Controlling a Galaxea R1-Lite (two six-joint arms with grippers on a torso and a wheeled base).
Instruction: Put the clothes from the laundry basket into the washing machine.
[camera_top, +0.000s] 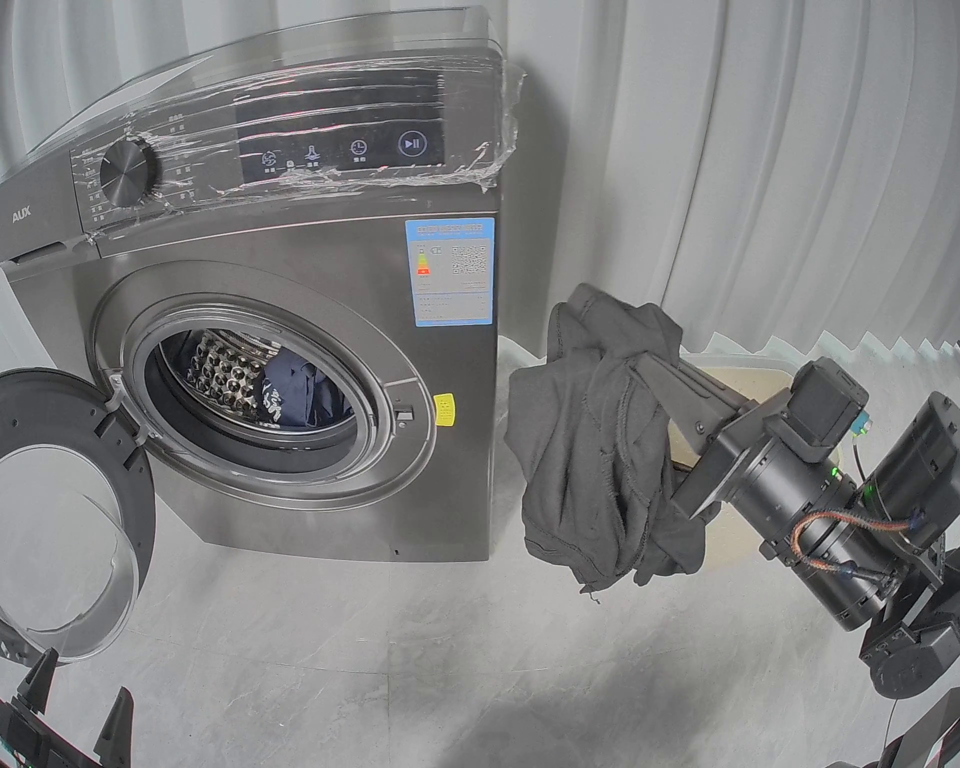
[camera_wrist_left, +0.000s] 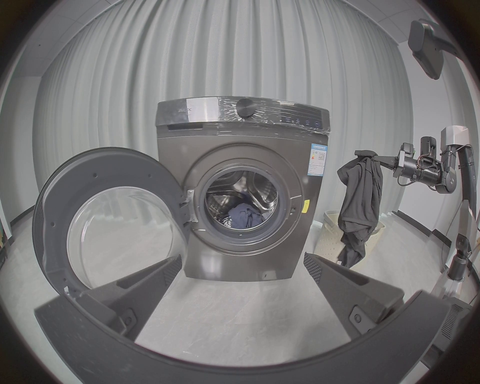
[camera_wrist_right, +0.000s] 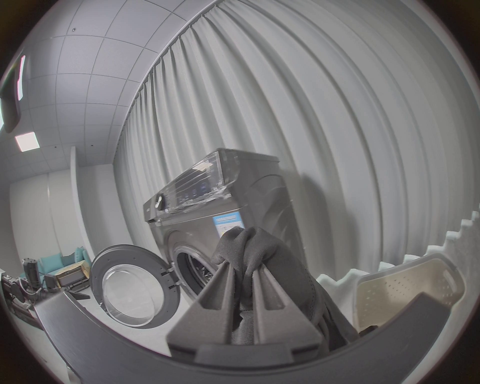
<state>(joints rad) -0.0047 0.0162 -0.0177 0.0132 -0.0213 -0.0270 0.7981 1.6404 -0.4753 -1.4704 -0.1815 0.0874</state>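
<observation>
dark grey garment (camera_top: 590, 450) pinched tight in right claw (camera_wrist_right: 243, 280).

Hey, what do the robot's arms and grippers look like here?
The left gripper and right gripper have dark grey, wedge-shaped fingers. The right arm is black and cylindrical, with a looping orange cable and a small green light.

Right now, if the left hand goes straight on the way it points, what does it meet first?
Probably the washing machine, its front near the round opening; the way before it looks free, though depth is unclear.
</observation>
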